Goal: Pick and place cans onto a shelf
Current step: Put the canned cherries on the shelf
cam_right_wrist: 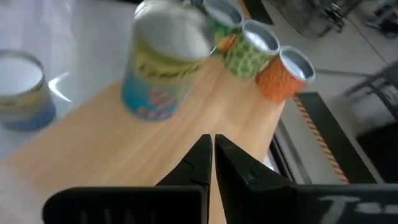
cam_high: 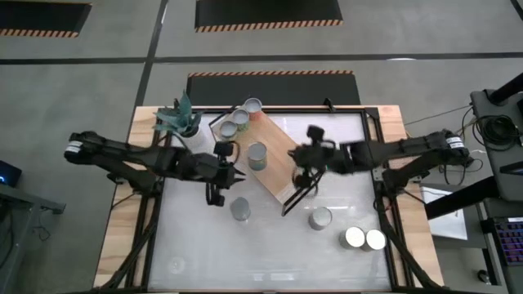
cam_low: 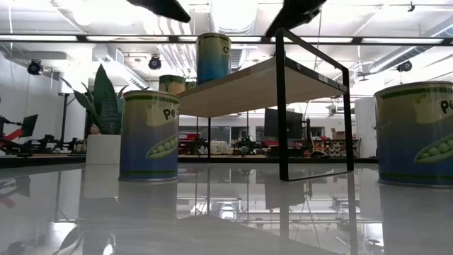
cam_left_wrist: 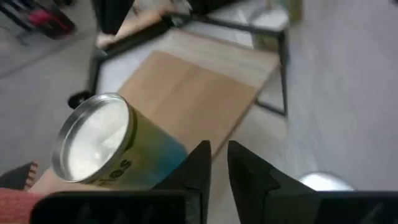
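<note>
The shelf (cam_high: 278,173) is a light-wood board on a black wire frame, lying slantwise at the table's middle. Three cans (cam_high: 240,118) stand on its far end and one more can (cam_high: 257,155) stands at its middle. My left gripper (cam_high: 235,174) is shut and empty at the shelf's left side, beside the middle can (cam_left_wrist: 99,149). My right gripper (cam_high: 299,161) is shut and empty above the shelf's right side, pointing at that same can (cam_right_wrist: 163,62). Several cans stand on the tabletop: one (cam_high: 240,209) near the left gripper, one (cam_high: 319,218) and two white-topped ones (cam_high: 364,238) at the near right.
A white pot with a green plant (cam_high: 189,131) stands at the table's far left, beside the shelf's far end. In the low view, two pea cans (cam_low: 148,134) (cam_low: 416,134) stand on the tabletop in front of the shelf (cam_low: 248,85).
</note>
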`<state>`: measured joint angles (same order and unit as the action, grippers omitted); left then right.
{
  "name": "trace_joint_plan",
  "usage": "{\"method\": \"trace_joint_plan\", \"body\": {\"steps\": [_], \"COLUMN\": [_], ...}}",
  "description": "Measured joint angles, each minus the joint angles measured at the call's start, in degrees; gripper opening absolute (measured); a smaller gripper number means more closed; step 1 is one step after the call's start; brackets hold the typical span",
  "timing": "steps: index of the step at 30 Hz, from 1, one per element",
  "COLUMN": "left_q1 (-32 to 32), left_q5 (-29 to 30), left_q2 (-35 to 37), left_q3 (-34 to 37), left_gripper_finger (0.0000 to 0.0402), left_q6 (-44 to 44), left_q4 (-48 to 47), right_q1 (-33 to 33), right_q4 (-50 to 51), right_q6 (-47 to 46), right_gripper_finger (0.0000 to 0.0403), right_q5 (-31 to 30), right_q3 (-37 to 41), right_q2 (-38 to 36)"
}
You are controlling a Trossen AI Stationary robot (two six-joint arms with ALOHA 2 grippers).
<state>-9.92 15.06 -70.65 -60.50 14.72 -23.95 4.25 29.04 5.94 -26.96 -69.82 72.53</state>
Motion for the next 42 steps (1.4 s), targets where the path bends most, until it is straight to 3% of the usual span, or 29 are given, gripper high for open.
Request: {"method": "trace_joint_plan", "body": {"steps": [4,9,16,23,36,42], "left_q1": [0.4,0.6,0.6,0.7,4.4,4.6], "left_q5": [1.7,3.8,6.9,7.0,7.2,8.2], "left_q2": [2.0,2.0,2.0,1.9,1.2,1.3], "left_q3": [10.7,17.2,17.1,17.3,17.5,17.5], "left_gripper_finger": [0.0019,0.0003,0.0000,0.0000,0.0000,0.0000], "left_q6": [-0.9,-0.7,-0.7,-0.9,-3.0,-3.5], "left_q4": [20.0,33.3,33.1,32.5,32.3,30.4], "right_q1": [-8.6,-17.1,-22.8,-23.4,-22.8,-21.4], "right_q4": [-6.5,-13.5,-21.1,-24.6,-20.8,-18.2], "right_q6": [5.6,7.1,8.3,8.9,9.0,9.1], "right_gripper_finger": [0.0008,0.0008,0.0008,0.0008,0.0008,0.0008], "right_q5": [12.9,26.9,34.2,39.8,49.2,49.5], "right_q3": [-0.2,-0.2,-0.2,-0.2,-0.3,-0.3], "right_q2": [0.0,1.8,8.2,13.0,11.0,10.4]}}
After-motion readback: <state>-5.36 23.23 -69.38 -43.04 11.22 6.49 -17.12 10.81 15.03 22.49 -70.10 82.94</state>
